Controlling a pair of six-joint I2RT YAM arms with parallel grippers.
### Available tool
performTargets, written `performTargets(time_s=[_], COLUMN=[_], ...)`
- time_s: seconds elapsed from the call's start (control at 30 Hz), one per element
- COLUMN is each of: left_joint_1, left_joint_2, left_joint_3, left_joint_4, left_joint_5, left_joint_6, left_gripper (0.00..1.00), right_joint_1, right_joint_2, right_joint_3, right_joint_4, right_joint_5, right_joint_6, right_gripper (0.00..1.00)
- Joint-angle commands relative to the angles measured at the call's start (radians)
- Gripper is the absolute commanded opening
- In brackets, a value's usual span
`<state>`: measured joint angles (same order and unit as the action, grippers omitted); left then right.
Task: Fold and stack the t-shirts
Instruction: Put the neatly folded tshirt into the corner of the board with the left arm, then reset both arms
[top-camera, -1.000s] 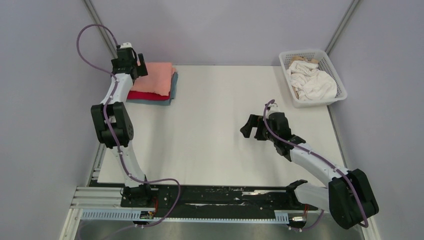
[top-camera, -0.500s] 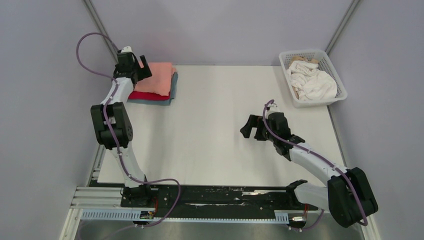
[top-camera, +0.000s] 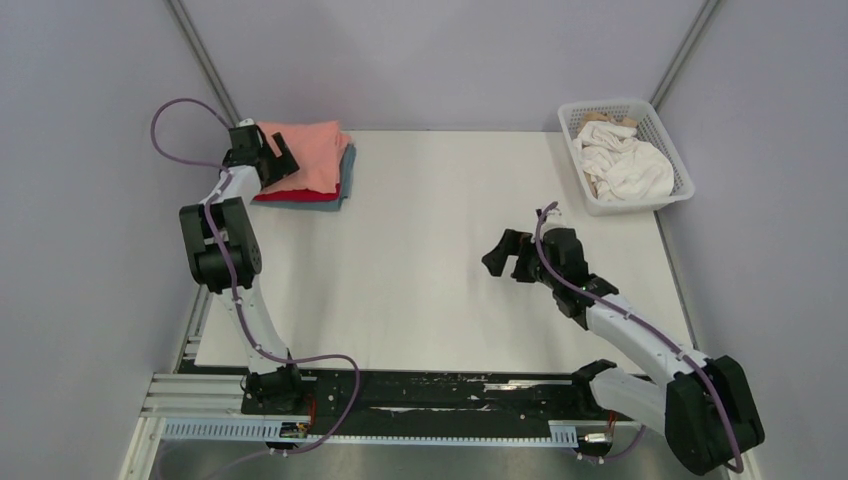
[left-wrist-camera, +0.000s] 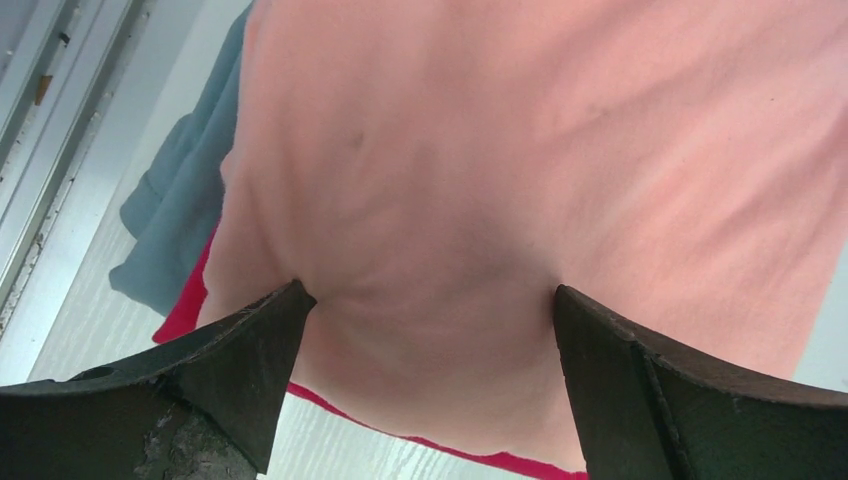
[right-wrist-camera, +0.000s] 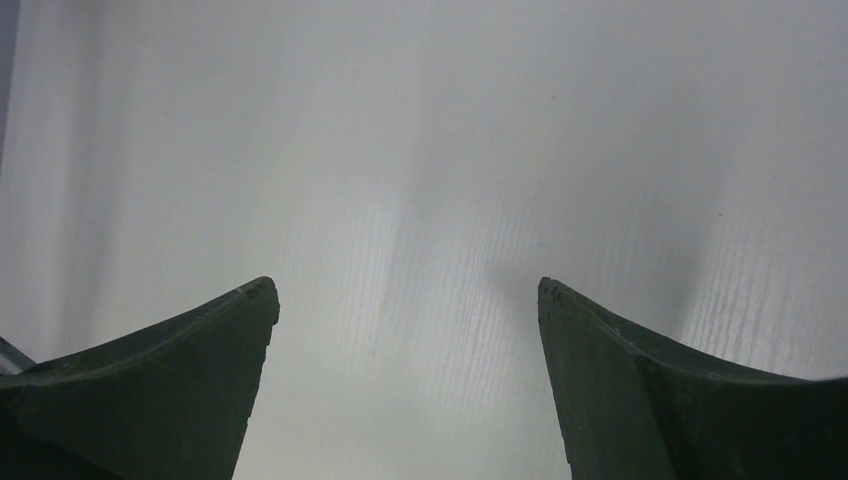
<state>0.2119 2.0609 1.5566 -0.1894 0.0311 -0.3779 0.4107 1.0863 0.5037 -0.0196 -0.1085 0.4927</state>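
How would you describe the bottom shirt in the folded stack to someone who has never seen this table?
Look at the far left corner of the white table, where three folded t-shirts lie stacked. The grey-blue t-shirt is the lowest, under the red t-shirt and the salmon-pink t-shirt on top. Only its edges peek out, the one cool colour there.

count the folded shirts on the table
3, stacked at the far left: pink shirt on top, red shirt beneath it, blue shirt at the bottom. Others could be hidden underneath.
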Motion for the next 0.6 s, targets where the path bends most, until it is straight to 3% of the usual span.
performTargets(time_s=[0.0,0.17,0.3,0.33,0.43,0.57], left_joint_1=[0.009,-0.017,-0.116,-0.241,-0.430,-0.564], left_joint_2=[-0.110,-0.440,-0.709,-0.836,-1.044,-1.284], left_joint_3=[0.028,-0.141,-0.337,-0.453,-0.677,-0.965], left_joint_4=[-0.037,0.014,-0.015,-0.034,-0.018,0.073], left_joint_5=[0.071,0.113,0.054,-0.009,-0.115,-0.117], left_joint_6=[-0.054,-0.103,-0.143,-0.157,-0.165,-0.185], left_gripper=[1.00,1.00,1.00,1.00,1.00,1.00], right_joint_1=[-0.005,-0.005,-0.006,-0.004,-0.005,-0.005], right_joint_2=[-0.134,-0.263,-0.348,-0.394,-0.455,-0.509], right_joint_3=[0.003,-0.015,-0.043,-0.062,-0.086,-0.124], right_joint_4=[-0.030,-0.107,-0.146,-0.154,-0.170,-0.182], right_joint_5=[0.018,0.092,0.162,0.188,0.214,0.245], right_joint_6=[0.024,0.037,0.059,0.073,0.079,0.084], right_gripper=[1.00,1.00,1.00,1.00,1.00,1.00])
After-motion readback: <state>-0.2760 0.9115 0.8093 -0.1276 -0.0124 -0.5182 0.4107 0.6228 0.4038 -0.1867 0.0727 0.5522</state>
